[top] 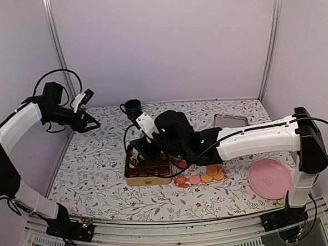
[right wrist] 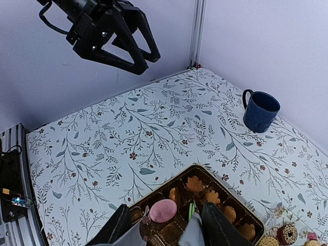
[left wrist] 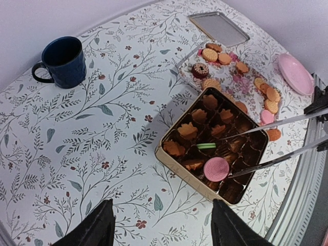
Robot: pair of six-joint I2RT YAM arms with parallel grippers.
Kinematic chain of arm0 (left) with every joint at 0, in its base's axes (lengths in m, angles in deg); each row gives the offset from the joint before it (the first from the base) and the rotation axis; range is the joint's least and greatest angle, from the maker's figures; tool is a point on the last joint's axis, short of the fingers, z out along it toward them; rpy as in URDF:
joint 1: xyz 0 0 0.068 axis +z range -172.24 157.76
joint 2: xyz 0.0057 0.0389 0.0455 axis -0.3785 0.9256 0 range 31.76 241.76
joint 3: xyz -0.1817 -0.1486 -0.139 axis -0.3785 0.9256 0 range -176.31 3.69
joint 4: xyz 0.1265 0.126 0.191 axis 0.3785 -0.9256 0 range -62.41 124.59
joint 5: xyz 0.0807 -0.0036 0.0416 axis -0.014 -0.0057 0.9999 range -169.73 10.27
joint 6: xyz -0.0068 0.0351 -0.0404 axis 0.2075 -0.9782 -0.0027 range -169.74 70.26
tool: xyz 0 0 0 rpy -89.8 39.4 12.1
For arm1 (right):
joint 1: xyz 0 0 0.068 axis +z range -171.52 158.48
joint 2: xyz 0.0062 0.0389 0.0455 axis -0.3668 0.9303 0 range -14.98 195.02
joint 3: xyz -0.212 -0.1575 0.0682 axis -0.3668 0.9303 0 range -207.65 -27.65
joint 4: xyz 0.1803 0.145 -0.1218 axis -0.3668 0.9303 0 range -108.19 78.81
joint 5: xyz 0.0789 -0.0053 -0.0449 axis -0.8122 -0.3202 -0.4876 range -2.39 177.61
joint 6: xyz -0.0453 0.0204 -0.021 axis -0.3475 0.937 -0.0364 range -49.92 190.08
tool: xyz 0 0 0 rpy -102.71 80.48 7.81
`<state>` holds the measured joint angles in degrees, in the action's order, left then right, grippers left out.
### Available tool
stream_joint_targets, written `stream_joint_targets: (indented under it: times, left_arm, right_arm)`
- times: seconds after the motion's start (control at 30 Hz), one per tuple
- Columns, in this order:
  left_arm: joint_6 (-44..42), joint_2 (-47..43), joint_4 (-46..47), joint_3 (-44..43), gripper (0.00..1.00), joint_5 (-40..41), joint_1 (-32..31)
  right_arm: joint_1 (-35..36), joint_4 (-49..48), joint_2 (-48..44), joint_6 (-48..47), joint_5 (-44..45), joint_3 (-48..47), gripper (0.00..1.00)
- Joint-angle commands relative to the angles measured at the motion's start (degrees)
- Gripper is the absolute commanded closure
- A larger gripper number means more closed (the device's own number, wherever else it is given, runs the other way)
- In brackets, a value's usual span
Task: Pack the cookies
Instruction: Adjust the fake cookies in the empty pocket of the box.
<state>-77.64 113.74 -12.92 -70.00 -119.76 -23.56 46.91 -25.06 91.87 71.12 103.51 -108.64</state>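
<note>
With several cookies (left wrist: 187, 130) already in the box (left wrist: 165, 156) and many loose on the desk (left wrist: 92, 154), the right gripper (right wrist: 163, 218) held tongs with their tips at a pink cookie (left wrist: 216, 168) there; the left gripper (top: 91, 124) hung open, empty.

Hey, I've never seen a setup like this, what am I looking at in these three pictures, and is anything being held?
These are two robot arms on a flowered table, packing cookies. One picture looks down from above; the other two come from cameras on each wrist.

The left gripper hangs open in the air, holding nothing. The right gripper reaches over a gold box of brown compartments and appears to hold tongs. In the left wrist view, the tongs have their tips at a pink cookie in the box.

Also on the table: loose cookies, a blue mug, a pink plate and a metal tray.
</note>
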Motion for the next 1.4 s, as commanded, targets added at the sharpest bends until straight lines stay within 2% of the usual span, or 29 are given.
stream_joint_targets:
  times: [0.0, 0.37, 0.9, 1.13, 1.37]
  left_arm:
    - [-0.41, -1.15, -0.28, -0.04, 0.36, -1.36, 0.63]
    - [-0.79, -1.55, -0.47, 0.03, 0.36, -0.93, 0.65]
    - [-1.01, -1.52, -0.43, 0.02, 0.36, -0.64, 0.71]
    - [-0.93, -1.32, -0.48, -0.04, 0.36, -0.8, 0.71]
    - [-1.0, -1.73, -0.55, -0.05, 0.36, -0.49, 0.71]
  right_arm:
    - [-0.43, -3.94, -3.31, 1.34, -3.85, 1.16, 0.54]
    - [-2.68, -5.25, 0.31, 6.74, -3.82, 0.32, 0.57]
    - [-3.3, -5.69, 4.39, 7.99, -9.25, -2.76, 0.58]
    - [-3.32, -5.89, 0.01, 6.59, -6.61, -1.55, 0.57]
    - [-4.45, -4.65, -10.19, 3.51, -2.76, 4.66, 0.57]
